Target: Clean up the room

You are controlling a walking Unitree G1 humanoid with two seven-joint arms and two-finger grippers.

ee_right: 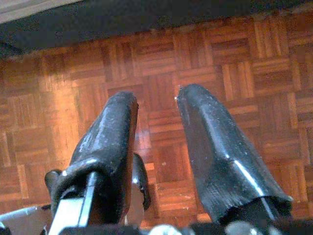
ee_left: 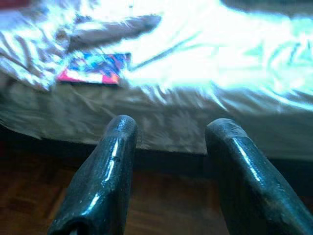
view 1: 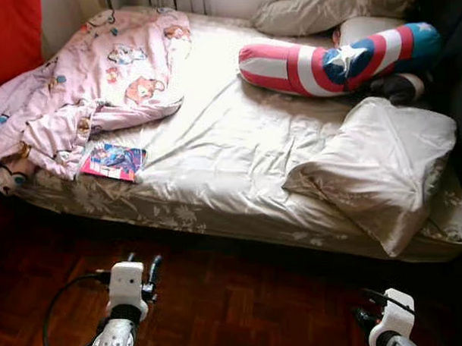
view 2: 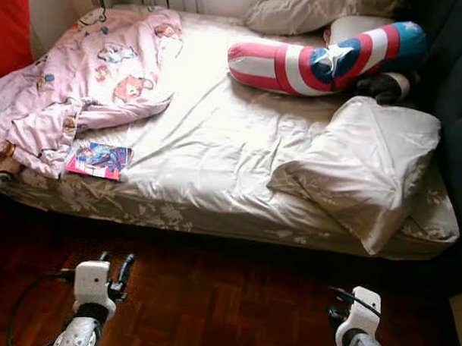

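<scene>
Comic book (view 1: pixel 113 161) flat on the bed's (view 1: pixel 237 142) near-left edge, at my 12 o'clock from my left gripper (ee_left: pixel 168 132) — fingers apart, empty, nearer arm. Right gripper (ee_right: pixel 156 105) parted too, over parquet — well apart.

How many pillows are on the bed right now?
3: a beige pillow at the right edge, a striped star bolster farther back, another beige pillow by the wall. Bedding may hide more.
</scene>
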